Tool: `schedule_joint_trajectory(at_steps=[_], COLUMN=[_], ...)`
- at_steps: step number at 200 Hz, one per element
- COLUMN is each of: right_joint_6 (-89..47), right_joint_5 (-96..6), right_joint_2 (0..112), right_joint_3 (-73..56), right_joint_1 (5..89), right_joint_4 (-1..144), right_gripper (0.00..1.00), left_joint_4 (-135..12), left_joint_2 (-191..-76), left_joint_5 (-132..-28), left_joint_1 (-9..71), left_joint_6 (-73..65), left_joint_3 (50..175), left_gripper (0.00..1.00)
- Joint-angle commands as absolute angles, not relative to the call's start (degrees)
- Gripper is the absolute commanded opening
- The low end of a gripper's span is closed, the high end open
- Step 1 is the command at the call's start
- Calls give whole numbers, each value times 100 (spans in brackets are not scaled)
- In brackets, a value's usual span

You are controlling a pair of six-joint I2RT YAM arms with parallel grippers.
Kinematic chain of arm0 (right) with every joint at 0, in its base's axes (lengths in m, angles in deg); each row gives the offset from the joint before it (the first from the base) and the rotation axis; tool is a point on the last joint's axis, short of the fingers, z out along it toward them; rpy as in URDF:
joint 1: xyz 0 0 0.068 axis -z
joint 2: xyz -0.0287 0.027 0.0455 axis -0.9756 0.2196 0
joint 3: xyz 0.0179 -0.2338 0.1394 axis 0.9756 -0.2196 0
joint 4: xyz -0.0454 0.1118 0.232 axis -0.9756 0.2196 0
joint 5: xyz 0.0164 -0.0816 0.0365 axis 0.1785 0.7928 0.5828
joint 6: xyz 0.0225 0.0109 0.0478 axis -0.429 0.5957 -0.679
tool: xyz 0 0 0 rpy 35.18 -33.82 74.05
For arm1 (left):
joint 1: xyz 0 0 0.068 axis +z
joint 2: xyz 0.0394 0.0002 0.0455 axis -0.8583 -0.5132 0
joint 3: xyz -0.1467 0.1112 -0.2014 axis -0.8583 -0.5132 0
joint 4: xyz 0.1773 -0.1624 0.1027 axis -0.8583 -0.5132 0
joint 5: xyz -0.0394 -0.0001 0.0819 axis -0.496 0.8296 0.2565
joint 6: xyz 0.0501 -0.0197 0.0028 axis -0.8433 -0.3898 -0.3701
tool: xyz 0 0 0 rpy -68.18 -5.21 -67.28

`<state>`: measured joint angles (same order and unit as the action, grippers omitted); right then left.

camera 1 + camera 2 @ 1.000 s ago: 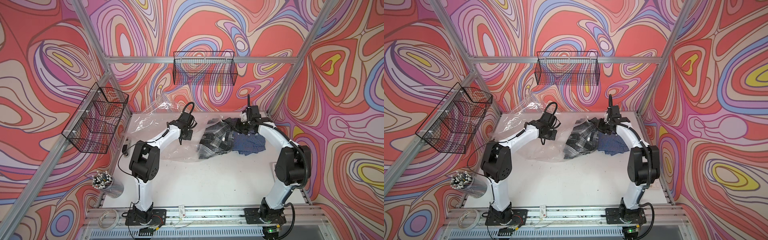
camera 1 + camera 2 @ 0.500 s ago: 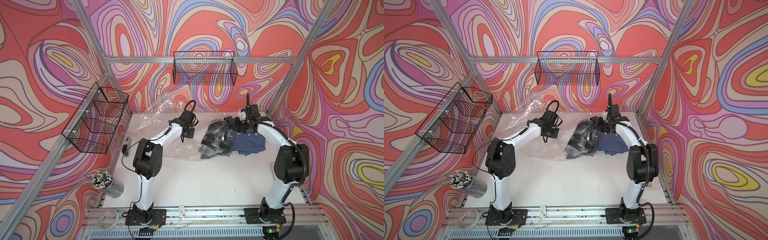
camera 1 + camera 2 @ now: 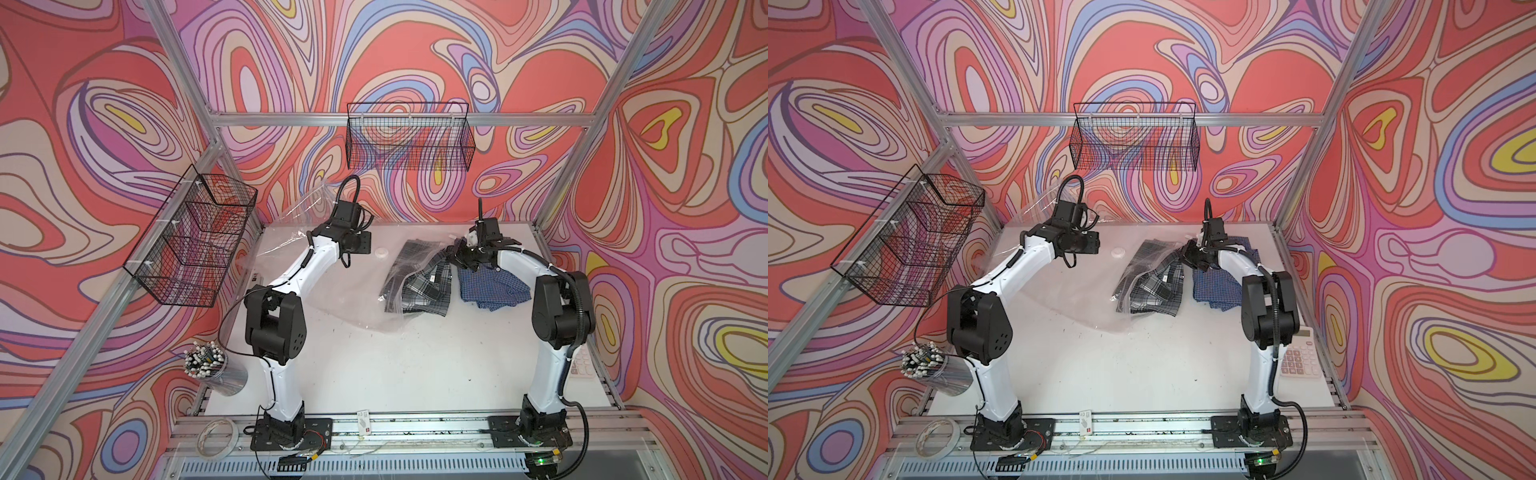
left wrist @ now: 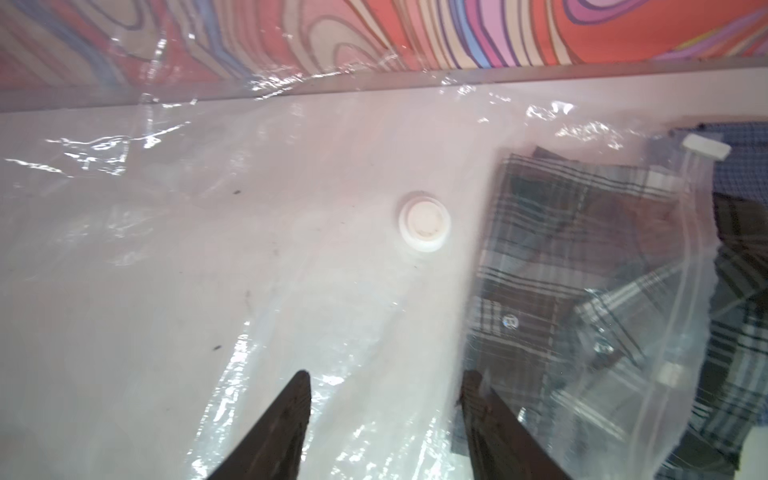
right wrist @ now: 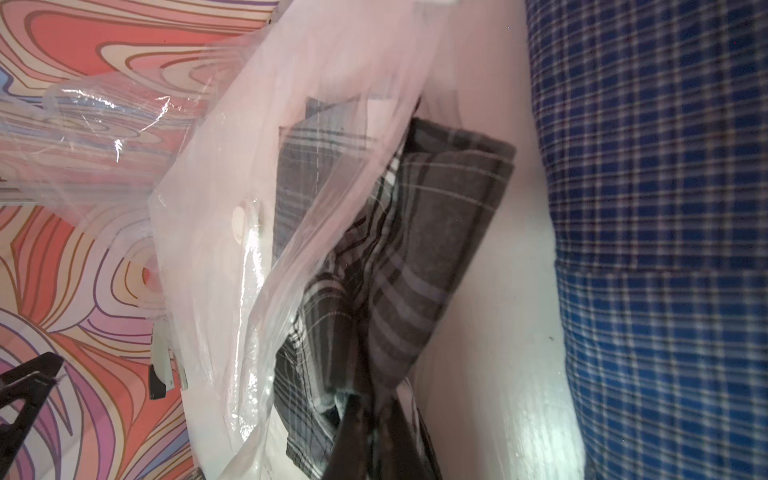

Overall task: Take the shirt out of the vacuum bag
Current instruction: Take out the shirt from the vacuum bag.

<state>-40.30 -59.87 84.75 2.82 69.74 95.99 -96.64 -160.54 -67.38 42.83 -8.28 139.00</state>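
Observation:
The vacuum bag (image 3: 332,291) (image 3: 1067,286) lies crumpled across the back of the table, its round white valve (image 3: 381,252) (image 4: 424,226) facing up. A grey plaid shirt (image 3: 428,286) (image 3: 1156,291) (image 4: 561,232) sits half inside the bag's open zip end. My right gripper (image 3: 465,257) (image 5: 374,405) is shut on the far end of that shirt (image 5: 415,232), just outside the bag (image 5: 216,187). My left gripper (image 3: 362,243) (image 4: 386,382) stands open over the empty plastic (image 4: 208,249) near the valve, with nothing between its fingers.
A blue checked shirt (image 3: 494,289) (image 5: 665,208) lies beside the right arm. Wire baskets hang on the back wall (image 3: 409,141) and the left wall (image 3: 191,245). A cup of pens (image 3: 208,365), a tape roll (image 3: 218,432) and a calculator (image 3: 1302,357) sit at the table's edges.
My left gripper has opened and let go of the bag, and its arm has lifted slightly. The right gripper has stayed shut on the plaid shirt.

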Motion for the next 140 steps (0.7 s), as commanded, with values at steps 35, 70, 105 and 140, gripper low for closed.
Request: schedule_joint_trajectory(at_steps=[35,70,105,140], right_joint_6=[-4018,-3842,-3712,-3580], right_joint_5=[-6095,-6115,-6043,-5917], right_joint_2=[9058,9395,9581,9525], right_joint_3=[1165,1883,2291,2509], right_joint_1=[6949,6947,6949,6958], right_joint_4=[9634,10057,10325,10624], right_gripper=[0,0,0,0], left_joint_4=[-9953,-10259,-10321,-10267], left_joint_2=[-16981,-17524,-17901,-18096], left_joint_5=[-6903,-6892,-7157,-7210], left_joint_1=[4744,4900,5070,5134], left_joint_6=[-249,87,461,534], left_joint_3=[14127,14561,14664,14591], left_gripper=[57,55,51,50])
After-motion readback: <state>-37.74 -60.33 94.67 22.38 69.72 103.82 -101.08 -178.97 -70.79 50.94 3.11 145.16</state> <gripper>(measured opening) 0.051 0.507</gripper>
